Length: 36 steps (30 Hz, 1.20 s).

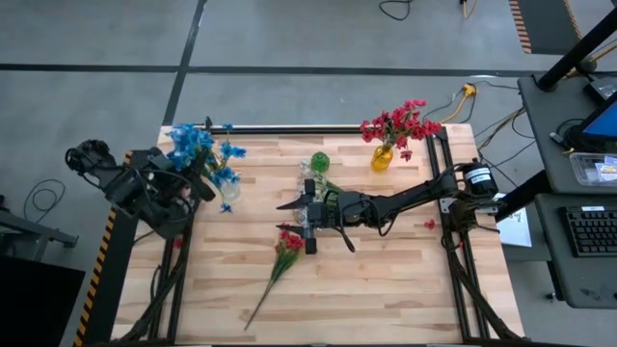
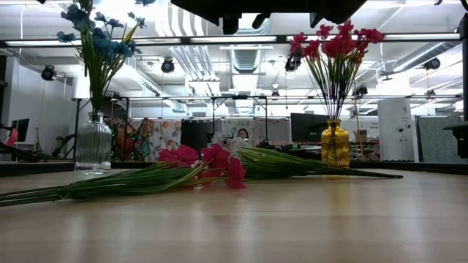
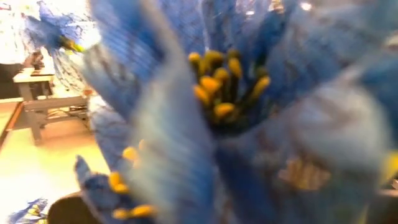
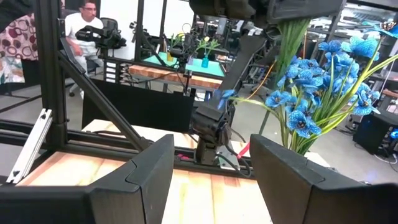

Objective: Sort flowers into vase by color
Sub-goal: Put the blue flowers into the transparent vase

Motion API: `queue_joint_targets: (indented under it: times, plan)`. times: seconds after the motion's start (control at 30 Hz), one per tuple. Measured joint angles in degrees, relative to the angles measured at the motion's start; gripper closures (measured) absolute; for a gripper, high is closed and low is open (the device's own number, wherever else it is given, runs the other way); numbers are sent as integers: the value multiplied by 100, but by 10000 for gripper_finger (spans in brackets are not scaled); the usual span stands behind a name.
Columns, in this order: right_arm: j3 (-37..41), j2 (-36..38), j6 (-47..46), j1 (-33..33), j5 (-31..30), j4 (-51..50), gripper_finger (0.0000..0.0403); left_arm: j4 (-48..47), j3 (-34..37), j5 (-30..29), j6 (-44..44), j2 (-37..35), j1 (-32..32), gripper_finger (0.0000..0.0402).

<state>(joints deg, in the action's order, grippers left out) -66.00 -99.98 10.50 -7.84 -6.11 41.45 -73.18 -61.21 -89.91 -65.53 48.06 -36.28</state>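
Observation:
Blue flowers (image 1: pixel 201 152) stand in a clear ribbed vase (image 2: pixel 93 145) at the table's far left. My left gripper (image 1: pixel 201 188) is shut right beside them, and blue blossoms (image 3: pixel 217 93) fill its wrist view and hide its fingers. Red flowers (image 1: pixel 397 125) stand in a yellow vase (image 1: pixel 383 159) at the far right. One red flower (image 1: pixel 286 246) lies on the table, its stem running toward the near edge. My right gripper (image 1: pixel 292 217) hovers open above its blossom end, with nothing between its fingers (image 4: pixel 149 180). A white flower (image 2: pixel 223 140) lies under the right arm. My left gripper stands among the blue blossoms (image 3: pixel 217 93). They cover the fingers in its wrist view, and the high view is too crowded there, so I cannot tell whether it touches a stem or a blossom.
A small green vase (image 1: pixel 319 162) stands at the far middle of the table. Black frame rails (image 1: pixel 289 128) border the table's far edge and sides. A person (image 4: pixel 84 31) sits in the room beyond. Bare wood lies at the near right (image 1: pixel 405 289).

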Motion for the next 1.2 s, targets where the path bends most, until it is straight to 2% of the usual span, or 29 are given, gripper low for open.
queue_joint_targets:
  times: [0.37,0.63,0.93,1.2]
  plan:
    - [0,0,4,0,0,81,199,159,-108,-13,308,-97,562,400]
    - [0,0,79,0,0,81,199,117,-8,-14,1226,-112,580,400]
    - [0,0,48,0,0,81,199,114,153,-13,943,-117,625,400]
    - [0,0,42,0,0,81,199,90,665,-11,756,-238,1024,400]
